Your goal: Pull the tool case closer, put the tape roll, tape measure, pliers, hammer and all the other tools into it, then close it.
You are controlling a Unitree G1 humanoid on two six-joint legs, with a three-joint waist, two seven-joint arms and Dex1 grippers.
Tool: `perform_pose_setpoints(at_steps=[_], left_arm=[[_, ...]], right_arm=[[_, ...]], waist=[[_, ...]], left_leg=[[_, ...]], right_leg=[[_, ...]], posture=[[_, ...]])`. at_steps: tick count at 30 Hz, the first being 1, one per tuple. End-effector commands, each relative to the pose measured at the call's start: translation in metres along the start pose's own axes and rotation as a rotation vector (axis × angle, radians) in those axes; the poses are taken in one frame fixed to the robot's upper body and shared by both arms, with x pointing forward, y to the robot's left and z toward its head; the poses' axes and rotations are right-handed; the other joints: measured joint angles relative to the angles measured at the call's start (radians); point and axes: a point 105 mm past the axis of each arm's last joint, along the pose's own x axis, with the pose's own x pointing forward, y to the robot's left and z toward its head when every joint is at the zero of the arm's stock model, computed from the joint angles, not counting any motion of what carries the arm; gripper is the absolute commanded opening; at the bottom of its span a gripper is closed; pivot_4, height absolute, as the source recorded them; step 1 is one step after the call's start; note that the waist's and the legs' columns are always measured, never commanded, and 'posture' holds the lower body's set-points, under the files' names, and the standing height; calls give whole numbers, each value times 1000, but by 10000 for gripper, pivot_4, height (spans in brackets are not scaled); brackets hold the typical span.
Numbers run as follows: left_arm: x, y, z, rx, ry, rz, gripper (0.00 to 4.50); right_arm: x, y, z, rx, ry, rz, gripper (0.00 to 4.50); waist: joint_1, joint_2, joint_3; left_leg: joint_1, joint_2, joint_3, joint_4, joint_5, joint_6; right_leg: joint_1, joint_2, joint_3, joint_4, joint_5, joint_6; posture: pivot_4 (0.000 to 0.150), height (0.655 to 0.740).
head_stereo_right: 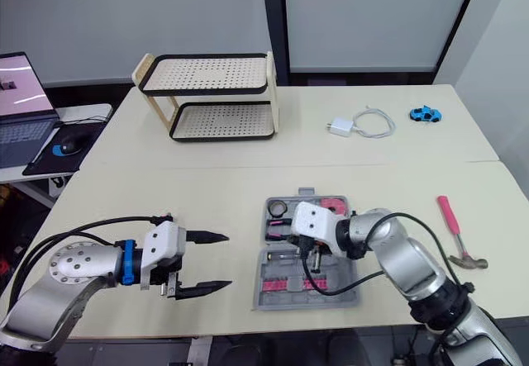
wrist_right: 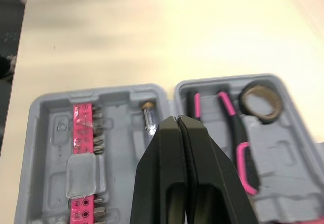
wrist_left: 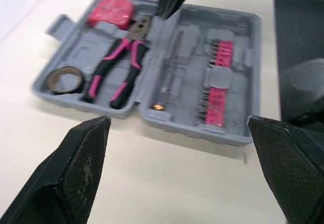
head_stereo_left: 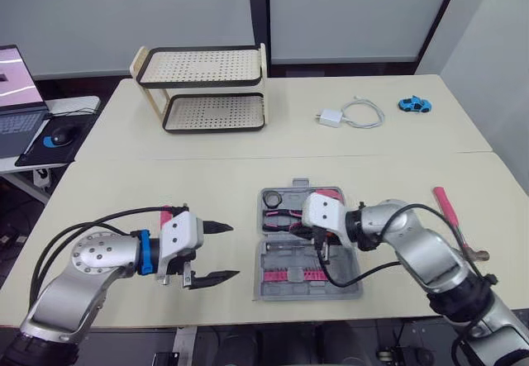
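Tool case [head_stereo_left: 271, 260] opened flat near the 6 o'clock edge of the table [head_stereo_left: 248, 172], both grey halves turned up. In the far half, toward 12 o'clock: tape roll [wrist_left: 59, 89] at the 9 o'clock end, pink-handled pliers [wrist_left: 130, 46] just beside it, pink tape measure [wrist_left: 109, 11] at the 3 o'clock end. In the near half: pink bit strips [wrist_left: 217, 82] seated in their slots. Outside the case: hammer [head_stereo_right: 453, 225], laid flat on the table at 3 o'clock, well apart from the case, pink handle toward 12 o'clock and head toward 6. Left arm bent in from 8 o'clock, wrist roughly level; left gripper [head_stereo_left: 234, 251] held at 9 o'clock of the case, apart from it and pointed toward 3 o'clock, fingers spread wide around nothing. Right arm folded in from 4 o'clock, forearm crossed toward 9 o'clock over the near half; right gripper [wrist_right: 177, 125] angled down above the hinge line, fingers pressed together with nothing seen between them. Not possible to tell whether the tips touched the plastic.
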Motion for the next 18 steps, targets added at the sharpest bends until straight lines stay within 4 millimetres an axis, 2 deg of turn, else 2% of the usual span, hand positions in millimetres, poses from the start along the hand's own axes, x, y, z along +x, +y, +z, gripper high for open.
perform_pose_setpoints(at_steps=[1,3,5,7,8,11,12,16,18], left_arm=[[-18,16,1,-31,-23,125,45000],[-32,28,-6,-68,-13,215,45000],[-58,43,-21,-120,15,353,45000],[-79,49,-35,-174,40,444,45000],[-84,50,-38,-187,44,461,45000],[-116,53,-65,-280,91,602,45000],[-122,53,-70,-299,99,629,45000],[-152,49,-100,-414,145,766,45000],[-159,45,-110,-460,161,808,45000]], right_arm=[[-31,-12,9,-55,-48,-121,575],[-53,-12,1,-58,-32,-151,575],[-91,-14,-20,-34,35,-233,575],[-121,-14,-39,-4,108,-299,575],[-128,-14,-42,3,120,-313,575],[-171,-15,-68,122,182,-459,575],[-180,-13,-73,139,195,-486,575],[-229,-2,-108,235,294,-642,575],[-248,5,-122,291,325,-706,575]], waist=[[0,0,0],[3,0,0],[5,0,0],[5,-1,0],[4,-1,0],[-1,-1,0],[-1,-1,0],[1,-1,0],[1,-1,0]], left_leg=[[0,0,0,0,0,0],[0,0,0,0,0,0],[0,0,0,0,0,0],[0,0,1,-1,0,0],[0,0,1,-1,0,0],[1,1,2,-1,0,0],[1,1,2,-1,0,0],[2,1,2,-1,0,0],[2,0,2,-1,0,0]], right_leg=[[0,0,0,0,0,0],[0,0,0,0,0,0],[0,0,0,0,0,0],[1,0,0,-2,0,0],[1,0,0,-2,0,0],[2,0,0,-2,0,0],[2,0,0,-1,0,0],[3,0,1,-2,0,0],[3,0,1,-2,0,0]], posture=[[1500,7400],[1500,7400],[1500,7400],[1500,7400],[1500,7400],[1500,7400],[1500,7400],[1500,7400],[1500,7400]])
